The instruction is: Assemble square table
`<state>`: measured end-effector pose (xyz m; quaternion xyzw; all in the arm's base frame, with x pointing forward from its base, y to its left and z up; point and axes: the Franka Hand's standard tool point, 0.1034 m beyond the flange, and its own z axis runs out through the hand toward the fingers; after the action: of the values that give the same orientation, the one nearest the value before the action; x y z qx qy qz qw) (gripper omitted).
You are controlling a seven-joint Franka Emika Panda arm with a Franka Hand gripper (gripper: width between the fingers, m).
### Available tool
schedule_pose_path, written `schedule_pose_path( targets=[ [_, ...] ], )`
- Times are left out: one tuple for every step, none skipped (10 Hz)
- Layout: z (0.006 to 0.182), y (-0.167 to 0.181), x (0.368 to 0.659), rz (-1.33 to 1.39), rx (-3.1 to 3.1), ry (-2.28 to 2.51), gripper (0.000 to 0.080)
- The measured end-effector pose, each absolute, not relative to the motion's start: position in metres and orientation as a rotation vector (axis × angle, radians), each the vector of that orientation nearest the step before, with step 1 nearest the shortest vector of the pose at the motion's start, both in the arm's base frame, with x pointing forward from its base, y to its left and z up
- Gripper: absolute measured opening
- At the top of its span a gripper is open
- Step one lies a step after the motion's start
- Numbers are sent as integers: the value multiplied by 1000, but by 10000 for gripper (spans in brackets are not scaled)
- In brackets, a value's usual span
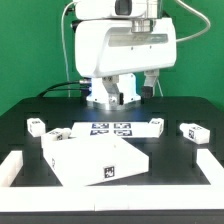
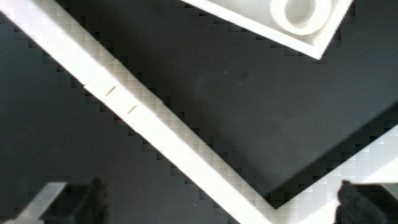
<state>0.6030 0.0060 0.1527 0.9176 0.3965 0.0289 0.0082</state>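
The square table top (image 1: 95, 160), a large white slab with a black-and-white tag on its front edge, lies on the black table in front of the arm. Small white tagged legs lie around it: two on the exterior view's left (image 1: 37, 126), one just right of the marker board (image 1: 157, 124) and one further right (image 1: 190, 131). My gripper (image 1: 128, 88) hangs high above the table and apart from every part. In the wrist view the gripper (image 2: 214, 205) is open and empty, with its dark fingers (image 2: 64, 203) spread wide over a white rail's corner.
The marker board (image 1: 112, 129) lies behind the slab. Low white rails border the table on the left (image 1: 10, 168) and right (image 1: 210, 165). In the wrist view a white rail (image 2: 160, 120) forms a V-shaped corner, and a white piece with an oval hole (image 2: 267, 18) lies beyond it.
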Motion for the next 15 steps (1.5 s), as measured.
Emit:
schedule_pose_path(
  targets=[
    [153, 7, 603, 95, 2880, 1228, 650],
    [153, 7, 603, 95, 2880, 1228, 650],
    [153, 7, 603, 95, 2881, 1228, 650],
    [152, 7, 603, 93, 2881, 1228, 650],
    [151, 7, 603, 92, 2881, 1228, 650],
    [151, 7, 602, 91, 2881, 1229, 650],
    [151, 6, 602, 89, 2872, 1249, 650],
    [150, 1, 598, 83, 2852, 1303, 650],
    [145, -18, 575, 63, 2869, 1344, 650],
    [139, -38, 548, 42, 2839, 1425, 650],
    [129, -52, 525, 62, 2739, 1577, 650],
    [114, -65, 501, 80, 2606, 1755, 650],
    [102, -74, 483, 59, 2537, 1868, 650],
    [105, -73, 486, 47, 2523, 1888, 650],
    [106, -74, 489, 50, 2438, 1983, 650]
  ],
)
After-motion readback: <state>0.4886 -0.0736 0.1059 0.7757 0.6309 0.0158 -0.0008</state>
